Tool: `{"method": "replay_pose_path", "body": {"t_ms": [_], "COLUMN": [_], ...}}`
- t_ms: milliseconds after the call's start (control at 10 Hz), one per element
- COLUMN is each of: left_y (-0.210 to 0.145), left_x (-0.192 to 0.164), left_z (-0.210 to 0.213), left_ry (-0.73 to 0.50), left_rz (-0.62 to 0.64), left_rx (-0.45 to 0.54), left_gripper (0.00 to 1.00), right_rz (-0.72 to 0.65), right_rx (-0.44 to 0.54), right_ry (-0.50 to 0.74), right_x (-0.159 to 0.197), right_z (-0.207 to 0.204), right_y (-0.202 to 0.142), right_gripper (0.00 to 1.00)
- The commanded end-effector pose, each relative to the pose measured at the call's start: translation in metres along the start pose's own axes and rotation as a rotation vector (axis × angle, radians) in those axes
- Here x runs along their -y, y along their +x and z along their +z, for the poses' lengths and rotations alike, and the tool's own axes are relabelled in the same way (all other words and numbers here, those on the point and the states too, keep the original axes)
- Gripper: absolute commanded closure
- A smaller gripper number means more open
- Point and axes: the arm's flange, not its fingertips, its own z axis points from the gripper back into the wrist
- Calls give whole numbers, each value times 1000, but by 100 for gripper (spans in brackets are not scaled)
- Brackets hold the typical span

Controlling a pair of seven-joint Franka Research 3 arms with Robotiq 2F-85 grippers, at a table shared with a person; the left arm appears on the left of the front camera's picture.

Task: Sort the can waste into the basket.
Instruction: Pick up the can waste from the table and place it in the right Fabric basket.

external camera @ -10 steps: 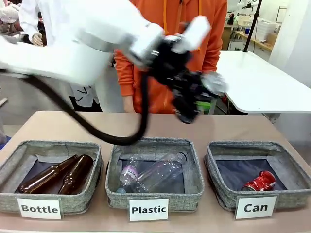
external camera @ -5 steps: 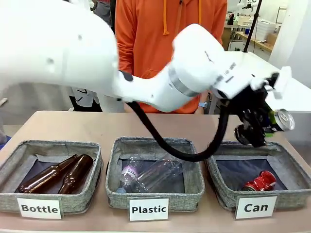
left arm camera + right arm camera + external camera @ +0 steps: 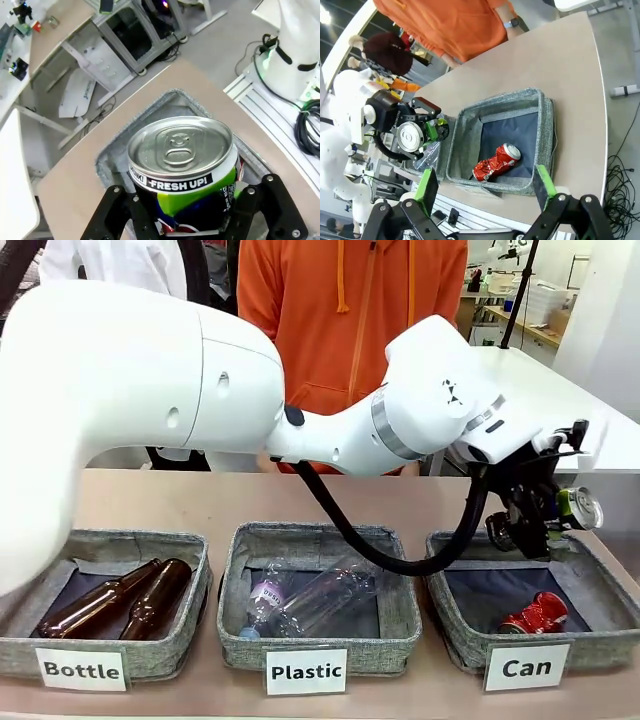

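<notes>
Left arm: reaches across the desk (image 3: pixel 150 495) to above the "Can" basket (image 3: pixel 460 635).
Left hand (image 3: pixel 535 520): clenched on the dark can (image 3: pixel 578 508), above the basket's far edge.
Dark can: long axis level, silver top pointing right.
Red can (image 3: pixel 533 615): lying inside the basket.
Right hand (image 3: pixel 485 186): fingers spread, holding nothing.

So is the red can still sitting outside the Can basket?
No, the red can lies inside the Can basket, on its dark lining.
</notes>
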Motion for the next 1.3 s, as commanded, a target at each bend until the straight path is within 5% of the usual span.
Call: {"method": "replay_pose_path", "body": {"t_ms": [0, 200, 300, 600, 1200], "left_y": [6, 5, 4, 2, -2], "left_x": [-15, -11, -12, -15, 2], "left_z": [3, 0, 1, 5, 30], "left_ry": [-29, -26, -24, -10, 8], "left_rz": [14, 14, 16, 21, -13], "left_rx": [-28, -61, -67, -82, -45], "left_gripper": [65, 9, 0, 5, 0], "right_rz": [-23, -23, -23, -23, -23], "right_rx": [20, 20, 20, 20, 20], "right_ry": [-4, -4, -4, -4, -4], "right_x": [-1, -1, -1, -1, -1], "right_z": [-1, -1, -1, -1, -1], "right_y": [4, 4, 4, 4, 4], "right_gripper": [0, 0, 0, 0, 0]}}
